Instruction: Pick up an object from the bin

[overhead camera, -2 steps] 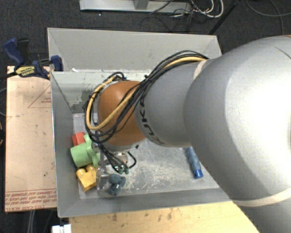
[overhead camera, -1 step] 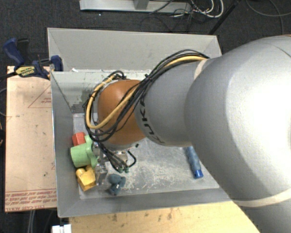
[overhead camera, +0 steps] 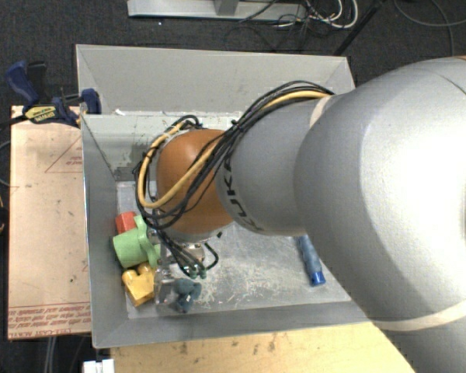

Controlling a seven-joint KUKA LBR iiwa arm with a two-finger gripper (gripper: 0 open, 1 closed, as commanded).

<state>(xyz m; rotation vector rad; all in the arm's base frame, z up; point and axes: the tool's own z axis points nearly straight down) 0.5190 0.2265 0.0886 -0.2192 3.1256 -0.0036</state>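
Gripper [overhead camera: 173,274] low at bin's [overhead camera: 217,84] 7 o'clock corner, green plastic piece [overhead camera: 130,247] just beside at gripper's 10 o'clock, yellow piece [overhead camera: 138,284] at 8, how far open cannot be told

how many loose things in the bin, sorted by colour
red block: 1
green piece: 1
yellow piece: 1
blue pen: 1
blue-grey piece: 1
total: 5 in plain sight; the arm covers part of the bin

Slanted overhead view of bin [overhead camera: 217,84]
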